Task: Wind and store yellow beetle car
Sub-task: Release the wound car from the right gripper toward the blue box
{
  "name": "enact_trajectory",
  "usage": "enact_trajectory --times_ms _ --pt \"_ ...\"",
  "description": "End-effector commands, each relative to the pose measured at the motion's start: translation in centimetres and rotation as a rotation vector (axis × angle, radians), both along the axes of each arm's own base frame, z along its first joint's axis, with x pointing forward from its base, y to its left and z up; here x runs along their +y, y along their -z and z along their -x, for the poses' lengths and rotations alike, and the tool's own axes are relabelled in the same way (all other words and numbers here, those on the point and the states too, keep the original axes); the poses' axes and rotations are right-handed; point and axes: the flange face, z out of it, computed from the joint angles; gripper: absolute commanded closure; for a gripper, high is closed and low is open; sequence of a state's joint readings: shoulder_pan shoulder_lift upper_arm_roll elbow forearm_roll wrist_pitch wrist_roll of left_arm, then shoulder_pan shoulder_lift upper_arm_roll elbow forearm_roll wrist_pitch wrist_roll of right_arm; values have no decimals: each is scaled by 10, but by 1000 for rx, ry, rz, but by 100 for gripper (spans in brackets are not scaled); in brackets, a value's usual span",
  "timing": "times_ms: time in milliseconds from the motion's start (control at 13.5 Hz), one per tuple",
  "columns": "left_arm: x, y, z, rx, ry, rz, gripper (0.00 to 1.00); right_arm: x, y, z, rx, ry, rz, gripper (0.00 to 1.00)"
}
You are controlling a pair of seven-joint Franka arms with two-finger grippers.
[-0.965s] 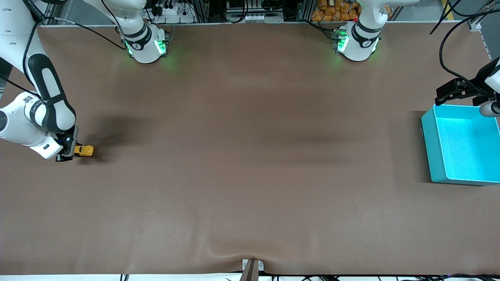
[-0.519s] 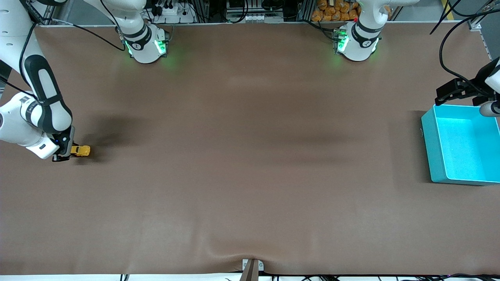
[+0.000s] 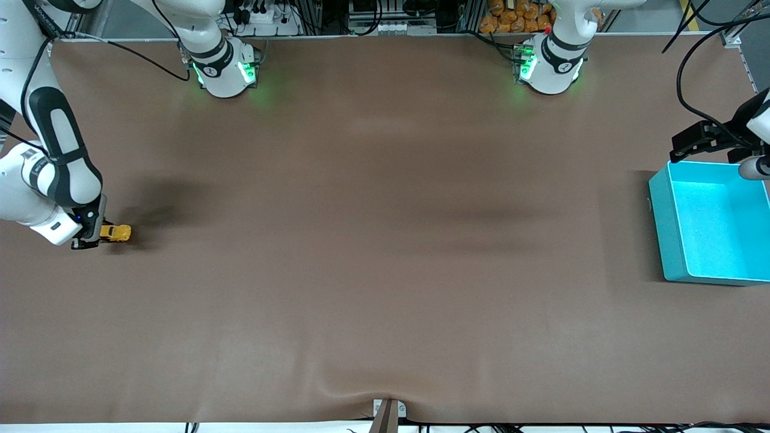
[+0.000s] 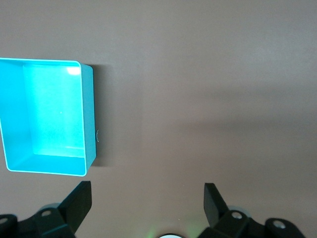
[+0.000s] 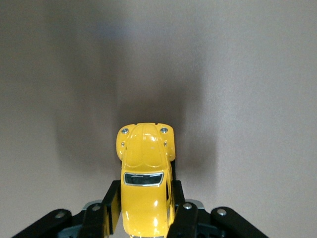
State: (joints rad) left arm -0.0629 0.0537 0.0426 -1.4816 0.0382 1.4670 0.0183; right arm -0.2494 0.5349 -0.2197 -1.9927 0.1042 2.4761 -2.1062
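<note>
The car [image 3: 115,233] is being gripped by the right gripper [image 3: 90,236] at the right arm's end of the table [image 3: 385,240], its fingers [image 5: 182,218] clamped on its sides. The left gripper [image 4: 147,198] is being held wide open and empty, waiting above the bin [image 3: 710,222].
</note>
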Motion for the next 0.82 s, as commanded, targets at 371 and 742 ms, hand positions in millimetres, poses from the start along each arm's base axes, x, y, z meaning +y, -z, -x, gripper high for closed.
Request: enact_trajectory --times_ms 371,742 --pt "0 -7 10 -5 0 12 0 -22 36 -3 41 0 -26 54" --pt "0 -7 10 -5 0 12 0 -27 -18 -39 89 29 -115 0"
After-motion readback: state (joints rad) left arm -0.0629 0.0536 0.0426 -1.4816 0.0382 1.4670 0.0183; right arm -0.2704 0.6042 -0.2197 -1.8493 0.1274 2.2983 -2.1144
